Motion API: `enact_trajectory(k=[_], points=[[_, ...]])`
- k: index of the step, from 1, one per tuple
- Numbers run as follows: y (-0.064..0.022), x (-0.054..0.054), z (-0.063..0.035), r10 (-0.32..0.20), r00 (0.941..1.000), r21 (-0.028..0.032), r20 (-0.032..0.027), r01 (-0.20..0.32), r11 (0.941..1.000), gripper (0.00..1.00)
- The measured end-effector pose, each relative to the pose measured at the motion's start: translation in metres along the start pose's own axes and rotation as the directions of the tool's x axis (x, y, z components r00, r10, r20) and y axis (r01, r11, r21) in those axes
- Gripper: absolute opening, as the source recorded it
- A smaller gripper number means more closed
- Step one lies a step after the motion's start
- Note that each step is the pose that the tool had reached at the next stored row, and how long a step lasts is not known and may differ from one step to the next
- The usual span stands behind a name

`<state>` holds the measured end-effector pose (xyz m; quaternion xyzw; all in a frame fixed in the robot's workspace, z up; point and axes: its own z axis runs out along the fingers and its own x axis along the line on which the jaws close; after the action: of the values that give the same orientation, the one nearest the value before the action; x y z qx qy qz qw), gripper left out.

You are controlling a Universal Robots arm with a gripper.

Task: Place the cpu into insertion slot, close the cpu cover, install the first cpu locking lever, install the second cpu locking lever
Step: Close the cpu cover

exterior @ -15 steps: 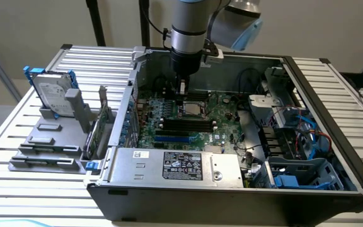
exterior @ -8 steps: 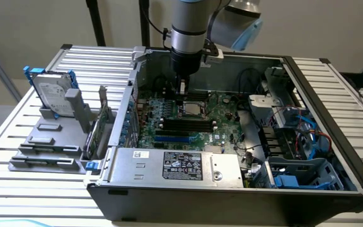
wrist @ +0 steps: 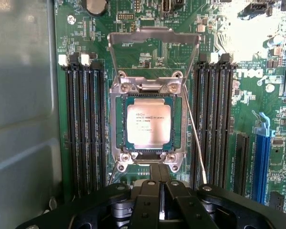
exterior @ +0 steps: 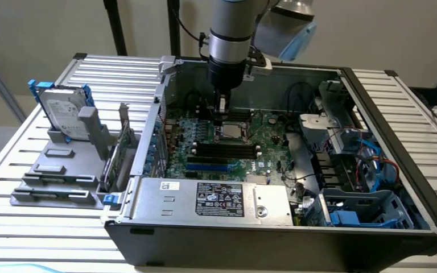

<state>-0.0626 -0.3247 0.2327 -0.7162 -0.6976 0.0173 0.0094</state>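
Observation:
The cpu [wrist: 148, 124] lies flat in the insertion slot [wrist: 118, 125], its pale metal face up, between two banks of black memory slots. The cpu cover [wrist: 155, 34] stands swung open on its hinge at the socket's far edge. A thin wire locking lever [wrist: 194, 138] sticks up free beside the socket. My gripper [wrist: 160, 183] is shut with nothing between its fingers, hanging just off the socket's near edge. In the exterior view the gripper [exterior: 221, 115] points straight down inside the computer case, just above the cpu [exterior: 231, 132].
The green motherboard [exterior: 268, 149] lies inside an open black computer case [exterior: 279, 239] on a slatted metal table. A power supply [exterior: 218, 200] sits in front, cables and blue drive cages [exterior: 363, 211] at the exterior view's right. A hard drive [exterior: 63, 116] on a grey stand is at the left.

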Motion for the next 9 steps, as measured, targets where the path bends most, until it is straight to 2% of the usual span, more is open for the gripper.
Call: enact_trajectory(k=[9], points=[[0.0394,0.001,-0.0279,0.000,1.0000,0.0308,0.0006,0.000,0.9995,0.11]])
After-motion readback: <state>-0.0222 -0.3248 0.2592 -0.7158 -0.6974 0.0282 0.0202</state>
